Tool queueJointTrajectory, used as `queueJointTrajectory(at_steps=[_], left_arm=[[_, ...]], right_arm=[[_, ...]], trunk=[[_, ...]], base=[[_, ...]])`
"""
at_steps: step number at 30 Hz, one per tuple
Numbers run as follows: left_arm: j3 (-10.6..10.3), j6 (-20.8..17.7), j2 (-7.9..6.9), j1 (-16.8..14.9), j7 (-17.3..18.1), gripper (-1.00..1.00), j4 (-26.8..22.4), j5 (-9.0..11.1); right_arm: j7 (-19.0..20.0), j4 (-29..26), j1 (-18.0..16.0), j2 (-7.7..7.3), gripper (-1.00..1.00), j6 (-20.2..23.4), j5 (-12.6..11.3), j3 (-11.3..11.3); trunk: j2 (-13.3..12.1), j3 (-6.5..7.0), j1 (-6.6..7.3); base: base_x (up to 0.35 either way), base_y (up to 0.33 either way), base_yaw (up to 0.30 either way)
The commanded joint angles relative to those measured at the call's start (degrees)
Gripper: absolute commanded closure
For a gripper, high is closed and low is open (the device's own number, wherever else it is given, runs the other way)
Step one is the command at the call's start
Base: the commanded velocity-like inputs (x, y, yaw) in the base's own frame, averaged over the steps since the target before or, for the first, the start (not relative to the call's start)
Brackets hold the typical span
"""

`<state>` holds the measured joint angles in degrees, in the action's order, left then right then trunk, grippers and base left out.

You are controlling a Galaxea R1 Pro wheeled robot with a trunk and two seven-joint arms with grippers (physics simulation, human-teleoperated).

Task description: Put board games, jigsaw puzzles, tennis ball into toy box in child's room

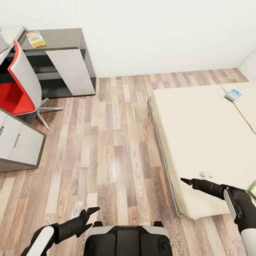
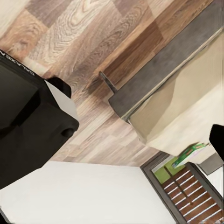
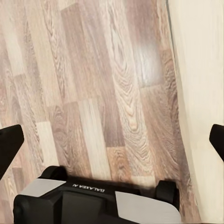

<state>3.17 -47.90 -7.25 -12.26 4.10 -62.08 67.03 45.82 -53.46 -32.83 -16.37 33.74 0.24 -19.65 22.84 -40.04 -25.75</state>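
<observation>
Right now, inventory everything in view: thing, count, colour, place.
Bed: 1, beige mattress, dark grey frame, right of the floor.
Blue board game: 1, on the bed, far side.
Green-edged board game: 1, on the bed's near right edge, cut off by the frame.
Yellow-green-red board game: 1, on the dark grey desk section.
Desk: 1, grey and white, far left.
Chair: 1, red seat, grey shell, by the desk.
Drawer unit: 1, light grey, left edge.
Floor: wood plank.
Left pincer: 1, black, open, over the floor.
Right pincer: 1, black, open, over the bed's near edge.
</observation>
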Motion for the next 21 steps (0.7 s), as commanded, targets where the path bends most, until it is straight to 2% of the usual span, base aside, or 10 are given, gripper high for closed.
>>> queueJointTrajectory(at_steps=[1,5,7,8,10,13,15,21], left_arm=[[0.1,-0.3,0.02,0.0,0.4,-1.0,0.0,-0.4],[0.0,-0.3,1.01,0.0,0.3,-1.0,-1.1,-0.3],[-0.1,-0.3,2.06,0.0,0.3,-1.0,-3.4,-0.3],[-0.1,-0.3,2.06,0.0,0.3,-1.0,-3.4,-0.3],[-0.2,-0.3,2.88,0.0,0.2,-1.0,-6.2,-0.3],[-0.2,-0.3,3.19,0.0,0.1,-1.0,-7.6,-0.3],[-0.2,-0.3,3.64,0.0,0.1,-1.0,-10.5,-0.3],[-0.2,-0.3,4.07,-0.5,-0.1,-1.0,-13.9,-0.3]], right_arm=[[0.2,0.0,0.0,0.02,-1.0,0.4,0.0,-0.1],[-1.8,0.0,0.0,0.04,-1.0,1.0,0.0,-0.1],[-4.6,0.1,0.0,0.03,-1.0,1.8,0.0,-0.1],[-4.6,0.1,0.0,0.03,-1.0,1.8,0.0,-0.1],[-7.4,0.1,0.0,0.03,-1.0,2.9,-0.1,-0.1],[-8.6,0.1,0.0,0.02,-1.0,3.4,-0.1,-0.1],[-10.3,0.1,0.0,0.02,-1.0,4.6,-0.2,-0.2],[-11.8,0.1,0.0,-0.09,-1.0,6.1,-0.3,-0.4]], trunk=[[0.1,0.03,-0.03],[0.1,0.38,-0.03],[0.1,0.56,-0.03],[0.1,0.64,-0.03],[0.1,0.82,-0.03],[0.1,1.09,-0.03],[0.1,1.26,-0.03],[0.1,1.79,-0.03]], base=[[0.0,0.0,-0.088],[0.0,0.0,-0.089],[0.0,0.0,-0.094],[0.0,0.0,-0.096],[0.0,0.0,-0.104],[0.0,0.0,-0.108],[0.0,0.0,-0.115],[0.0,0.0,-0.122]])
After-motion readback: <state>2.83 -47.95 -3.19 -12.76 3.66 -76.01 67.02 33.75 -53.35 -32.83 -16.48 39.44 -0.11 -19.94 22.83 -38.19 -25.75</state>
